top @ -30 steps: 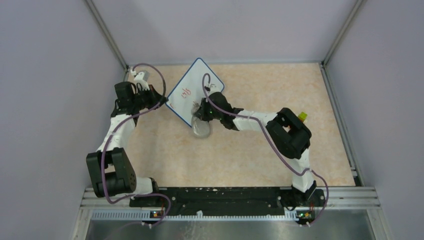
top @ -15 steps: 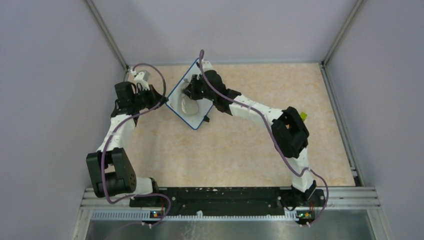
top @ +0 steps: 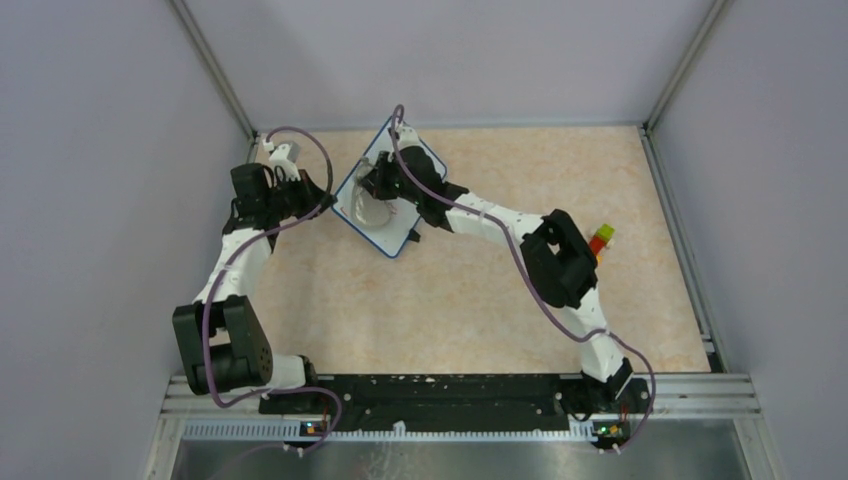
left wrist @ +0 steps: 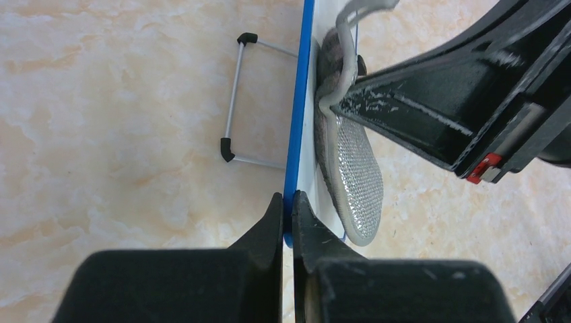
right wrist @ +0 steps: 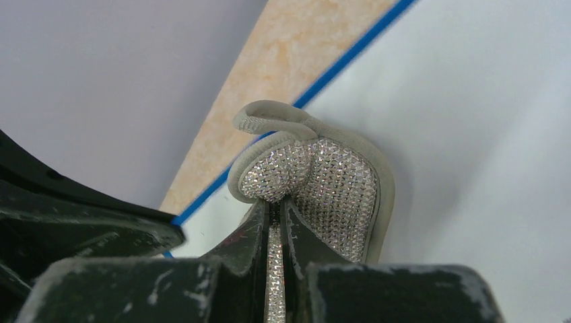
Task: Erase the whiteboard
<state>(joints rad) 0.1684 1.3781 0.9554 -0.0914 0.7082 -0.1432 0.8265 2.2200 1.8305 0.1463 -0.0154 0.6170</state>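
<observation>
The whiteboard (top: 390, 236), white with a thin blue rim, stands tilted at the table's far left. My left gripper (top: 326, 199) is shut on its left edge; in the left wrist view the fingertips (left wrist: 287, 203) pinch the blue rim (left wrist: 300, 101). My right gripper (top: 377, 192) is shut on the eraser pad (top: 371, 212), a grey oval with a sparkly mesh back (right wrist: 337, 188). The pad is pressed flat against the white face (right wrist: 471, 134), near the left gripper's end. A little red writing still shows on the bare parts of the board.
A wire stand with black tips (left wrist: 233, 101) sticks out behind the board. A small red, yellow and green object (top: 601, 238) lies beside the right arm's elbow. Grey walls and metal posts close in the tan tabletop (top: 450, 320).
The right gripper has carried the pad from the board's near corner up across its face toward the left edge. The red writing seen a second ago still shows in bits. The left arm has not moved.
</observation>
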